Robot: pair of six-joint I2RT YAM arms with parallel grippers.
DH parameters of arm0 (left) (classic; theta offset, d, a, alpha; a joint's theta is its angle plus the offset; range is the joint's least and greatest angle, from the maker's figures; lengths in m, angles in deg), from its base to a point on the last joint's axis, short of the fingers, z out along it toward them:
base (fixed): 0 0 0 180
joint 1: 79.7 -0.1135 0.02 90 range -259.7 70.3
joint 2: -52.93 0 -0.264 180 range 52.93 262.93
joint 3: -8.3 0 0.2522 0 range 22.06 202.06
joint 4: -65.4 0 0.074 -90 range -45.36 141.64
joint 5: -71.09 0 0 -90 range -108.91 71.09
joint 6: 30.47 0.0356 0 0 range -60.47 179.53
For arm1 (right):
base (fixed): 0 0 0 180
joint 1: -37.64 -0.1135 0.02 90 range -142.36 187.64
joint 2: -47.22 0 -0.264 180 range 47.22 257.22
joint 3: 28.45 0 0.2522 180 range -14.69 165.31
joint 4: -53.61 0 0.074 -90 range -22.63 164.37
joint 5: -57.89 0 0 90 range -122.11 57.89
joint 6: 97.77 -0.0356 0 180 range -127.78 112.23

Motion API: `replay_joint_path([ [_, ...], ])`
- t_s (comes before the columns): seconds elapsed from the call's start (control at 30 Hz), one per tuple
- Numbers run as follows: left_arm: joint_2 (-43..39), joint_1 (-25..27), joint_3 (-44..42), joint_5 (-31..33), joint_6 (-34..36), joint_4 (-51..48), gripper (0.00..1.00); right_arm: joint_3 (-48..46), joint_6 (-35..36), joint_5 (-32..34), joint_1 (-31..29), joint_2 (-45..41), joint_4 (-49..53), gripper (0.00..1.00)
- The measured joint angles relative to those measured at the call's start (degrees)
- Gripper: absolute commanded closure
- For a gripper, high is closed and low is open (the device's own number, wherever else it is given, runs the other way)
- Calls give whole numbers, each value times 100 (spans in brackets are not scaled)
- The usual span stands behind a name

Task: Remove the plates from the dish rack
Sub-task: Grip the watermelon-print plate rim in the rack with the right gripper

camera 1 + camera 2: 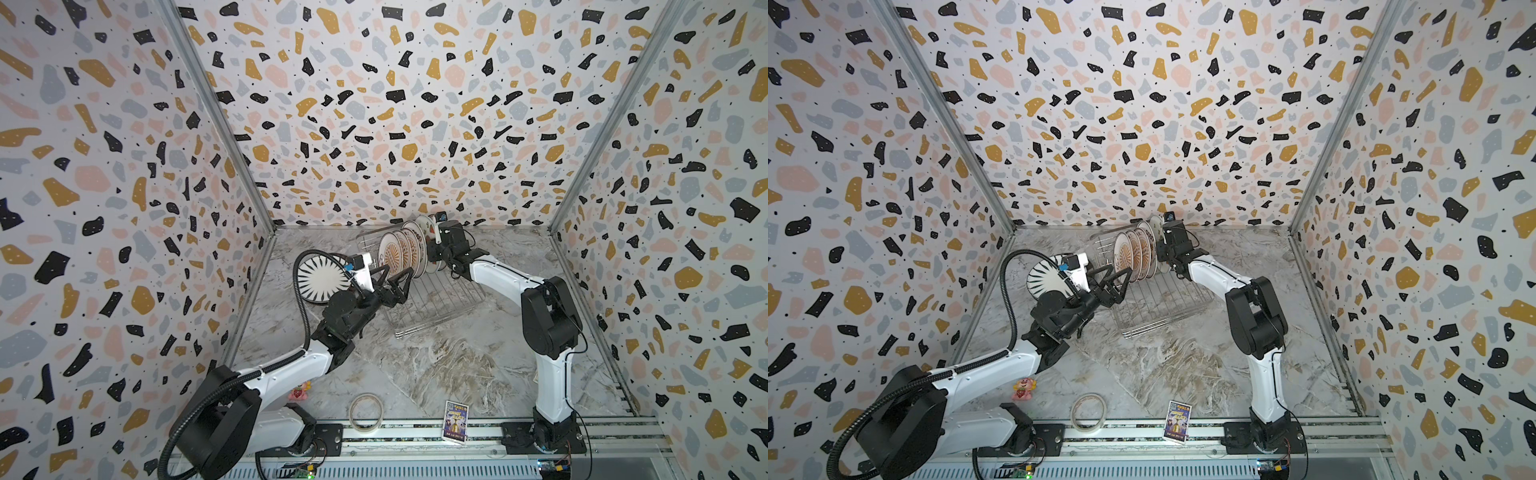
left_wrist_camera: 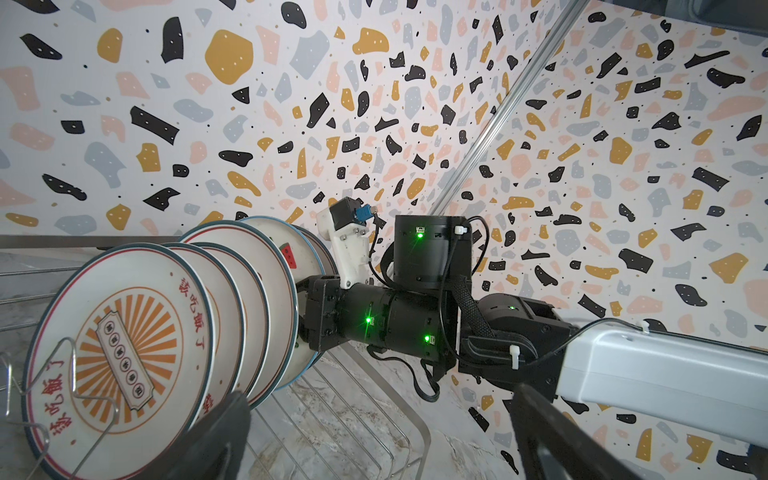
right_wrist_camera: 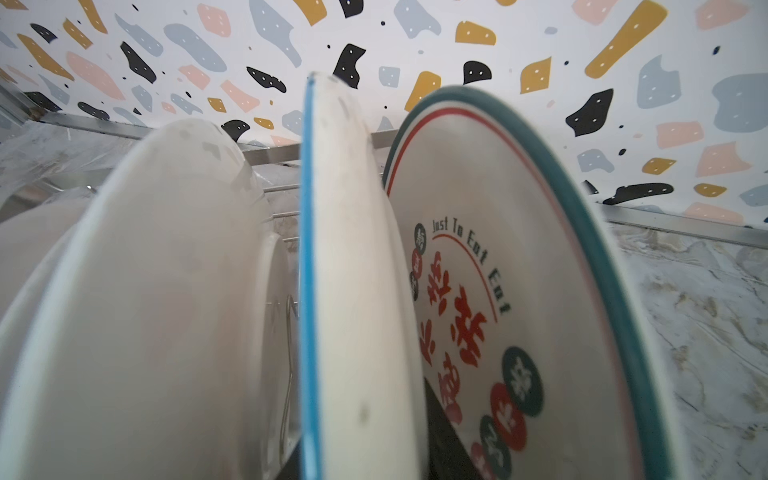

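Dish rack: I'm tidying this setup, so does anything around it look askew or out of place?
The dish rack sits skewed to the edges of the table, and its plates lean instead of standing upright. A tape ring, a small colourful box and a pink toy by the front edge don't belong with dishes.
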Motion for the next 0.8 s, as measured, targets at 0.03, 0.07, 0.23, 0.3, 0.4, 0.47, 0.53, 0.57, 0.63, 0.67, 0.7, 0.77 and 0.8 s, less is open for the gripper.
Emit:
replay_joint_path([
  [0.03, 0, 0, 0, -2, -2, -2, 1, 0, -2, 2, 0, 0, 0, 73],
  [0.07, 0, 0, 0, -2, -2, -2, 1, 0, -7, 13, 0, 2, -2, 73],
  [0.23, -2, 0, 0, 0, 0, -28, 0, -2, -33, 87, -2, 0, -7, 76],
  [0.3, -7, 0, -2, 0, 0, -46, 0, -9, -35, 142, -24, 0, -15, 78],
  [0.4, -11, 0, -2, 9, 2, -76, 0, -68, -35, 262, -55, 0, -96, 79],
  [0.47, -11, 0, -2, 17, 2, -107, 0, -114, -22, 339, -74, -2, -155, 80],
  [0.53, -11, 0, -4, 17, 4, -127, 0, -175, 4, 417, -103, -33, -212, 81],
  [0.57, -11, 0, -9, 20, 7, -129, 0, -232, 15, 459, -118, -70, -256, 82],
  [0.63, -13, 0, -26, 28, 7, -140, 0, -345, 26, 518, -146, -151, -319, 83],
  [0.67, -13, 0, -35, 33, 7, -153, 0, -415, 31, 529, -160, -205, -358, 84],
  [0.7, -13, 0, -44, 37, 7, -157, 0, -487, 39, 542, -173, -275, -387, 84],
  [0.77, -22, 0, -70, 46, 11, -153, 0, -623, 55, 575, -195, -417, -387, 84],
  [0.8, -33, 0, -94, 52, 11, -151, 0, -678, 66, 595, -205, -492, -365, 84],
])
